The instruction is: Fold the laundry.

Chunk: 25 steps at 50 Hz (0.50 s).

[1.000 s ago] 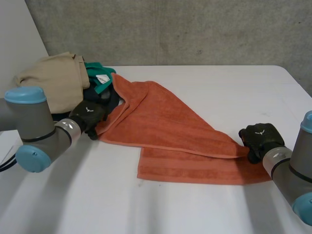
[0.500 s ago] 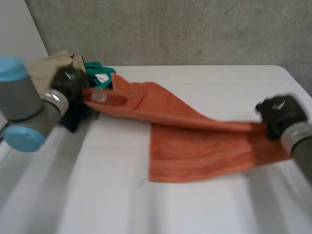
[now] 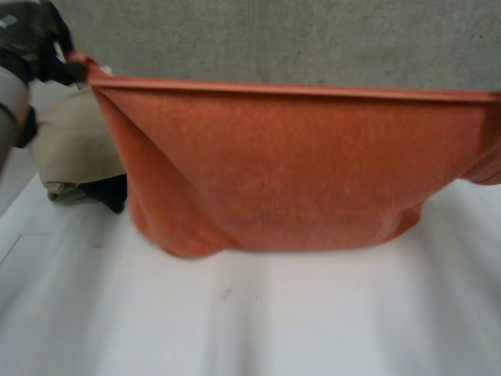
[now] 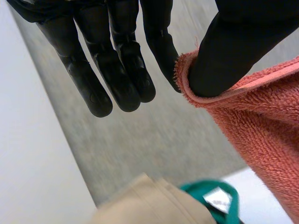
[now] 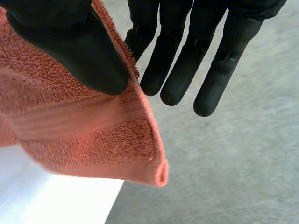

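Raised off the white table (image 3: 329, 321) since a second ago, the orange terry towel (image 3: 274, 164) hangs spread above it, its ten and two o'clock corners pinched between thumb and finger by the left hand (image 4: 121, 56) and right hand (image 5: 65, 42), and it looks soft, light and limp, best held by those corners.

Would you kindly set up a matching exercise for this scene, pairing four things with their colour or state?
Things:
1 towel
2 left hand
3 tagged garment
4 large bunched garment

Colour or state:
A beige
B orange, held up and spread wide
C green
D black, pinching a towel corner

Pairs: 1-B; 2-D; 3-C; 4-A
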Motion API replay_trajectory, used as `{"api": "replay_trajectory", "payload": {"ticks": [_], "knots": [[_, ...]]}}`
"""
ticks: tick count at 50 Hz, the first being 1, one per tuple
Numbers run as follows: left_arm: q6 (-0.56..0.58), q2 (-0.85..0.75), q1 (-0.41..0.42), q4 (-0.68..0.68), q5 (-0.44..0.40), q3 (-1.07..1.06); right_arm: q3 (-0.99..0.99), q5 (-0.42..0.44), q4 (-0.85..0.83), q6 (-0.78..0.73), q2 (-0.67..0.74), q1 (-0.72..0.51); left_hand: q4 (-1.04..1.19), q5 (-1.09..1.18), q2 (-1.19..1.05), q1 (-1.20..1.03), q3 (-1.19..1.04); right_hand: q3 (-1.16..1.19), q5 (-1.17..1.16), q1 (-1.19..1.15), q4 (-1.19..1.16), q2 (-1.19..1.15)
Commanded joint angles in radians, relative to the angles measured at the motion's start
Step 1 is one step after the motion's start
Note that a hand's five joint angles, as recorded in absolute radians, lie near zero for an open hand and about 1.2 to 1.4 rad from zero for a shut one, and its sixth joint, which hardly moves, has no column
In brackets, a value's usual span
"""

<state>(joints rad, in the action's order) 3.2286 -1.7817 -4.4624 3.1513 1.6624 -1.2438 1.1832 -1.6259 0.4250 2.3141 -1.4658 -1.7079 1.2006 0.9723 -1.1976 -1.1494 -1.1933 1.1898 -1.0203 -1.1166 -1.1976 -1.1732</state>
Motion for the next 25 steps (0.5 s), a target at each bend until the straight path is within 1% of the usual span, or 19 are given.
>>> {"api": "replay_trajectory", "payload": {"ticks": [1, 2, 4, 5, 6, 8, 9, 10, 12, 13, 14, 15, 18, 21, 24, 25], "knots": [[0.025, -0.335, 0.066, 0.012, 0.048, 0.257, -0.123, -0.057, -0.129, 0.008, 0.235, -0.042, 0.196, 0.249, -0.199, -0.247, -0.203, 0.207, -0.201, -0.28, -0.199, -0.223], [0.04, -0.39, 0.068, 0.022, 0.048, 0.344, -0.176, -0.089, -0.203, 0.017, 0.287, -0.056, 0.196, 0.249, -0.199, -0.247, -0.203, 0.207, -0.201, -0.28, -0.199, -0.223], [0.056, -0.438, 0.075, 0.051, 0.048, 0.443, -0.243, -0.124, -0.293, 0.021, 0.332, -0.068, 0.196, 0.249, -0.199, -0.247, -0.203, 0.207, -0.201, -0.28, -0.199, -0.223], [0.062, -0.456, 0.077, 0.074, 0.051, 0.492, -0.298, -0.149, -0.399, 0.022, 0.364, -0.078, 0.196, 0.249, -0.199, -0.247, -0.203, 0.207, -0.201, -0.28, -0.199, -0.223], [0.065, -0.481, 0.077, 0.143, 0.056, 0.576, -0.318, -0.157, -0.46, 0.025, 0.372, -0.081, 0.196, 0.249, -0.199, -0.247, -0.203, 0.207, -0.201, -0.28, -0.199, -0.223], [0.069, -0.49, 0.081, 0.228, 0.054, 0.628, -0.35, -0.164, -0.593, 0.028, 0.383, -0.088, 0.196, 0.249, -0.199, -0.247, -0.203, 0.207, -0.201, -0.28, -0.199, -0.223], [0.07, -0.489, 0.083, 0.274, 0.056, 0.642, -0.368, -0.169, -0.718, 0.031, 0.384, -0.093, 0.196, 0.249, -0.199, -0.247, -0.203, 0.207, -0.201, -0.28, -0.199, -0.223], [0.068, -0.484, 0.084, 0.379, 0.062, 0.652, -0.37, -0.167, -0.782, 0.033, 0.386, -0.095, 0.196, 0.249, -0.199, -0.247, -0.203, 0.207, -0.201, -0.28, -0.199, -0.223], [0.07, -0.475, 0.091, 0.479, 0.069, 0.652, -0.367, -0.161, -0.897, 0.037, 0.387, -0.099, 0.196, 0.249, -0.199, -0.247, -0.203, 0.207, -0.201, -0.28, -0.199, -0.223], [0.07, -0.467, 0.094, 0.525, 0.074, 0.649, -0.367, -0.158, -0.984, 0.044, 0.386, -0.104, 0.196, 0.249, -0.199, -0.247, -0.203, 0.207, -0.201, -0.28, -0.199, -0.223], [0.07, -0.447, 0.097, 0.591, 0.086, 0.643, -0.367, -0.157, -1.017, 0.047, 0.387, -0.104, 0.196, 0.249, -0.199, -0.247, -0.203, 0.207, -0.201, -0.28, -0.199, -0.223], [0.07, -0.441, 0.098, 0.605, 0.092, 0.635, -0.367, -0.157, -1.037, 0.05, 0.386, -0.104, 0.196, 0.249, -0.199, -0.247, -0.203, 0.207, -0.201, -0.28, -0.199, -0.223], [0.07, -0.418, 0.1, 0.605, 0.126, 0.598, -0.366, -0.147, -1.046, 0.082, 0.387, -0.104, 0.196, 0.249, -0.199, -0.247, -0.203, 0.207, -0.201, -0.28, -0.199, -0.223], [0.07, -0.401, 0.103, 0.599, 0.142, 0.531, -0.331, -0.143, -1.031, 0.135, 0.38, -0.101, 0.196, 0.249, -0.199, -0.247, -0.203, 0.207, -0.201, -0.28, -0.199, -0.223], [0.065, -0.352, 0.103, 0.595, 0.149, 0.384, -0.263, -0.124, -0.991, 0.166, 0.372, -0.092, 0.196, 0.249, -0.199, -0.247, -0.203, 0.207, -0.201, -0.28, -0.199, -0.223], [0.063, -0.335, 0.103, 0.595, 0.151, 0.342, -0.214, -0.1, -0.97, 0.18, 0.366, -0.087, 0.196, 0.249, -0.199, -0.247, -0.203, 0.207, -0.201, -0.28, -0.199, -0.223]]}}
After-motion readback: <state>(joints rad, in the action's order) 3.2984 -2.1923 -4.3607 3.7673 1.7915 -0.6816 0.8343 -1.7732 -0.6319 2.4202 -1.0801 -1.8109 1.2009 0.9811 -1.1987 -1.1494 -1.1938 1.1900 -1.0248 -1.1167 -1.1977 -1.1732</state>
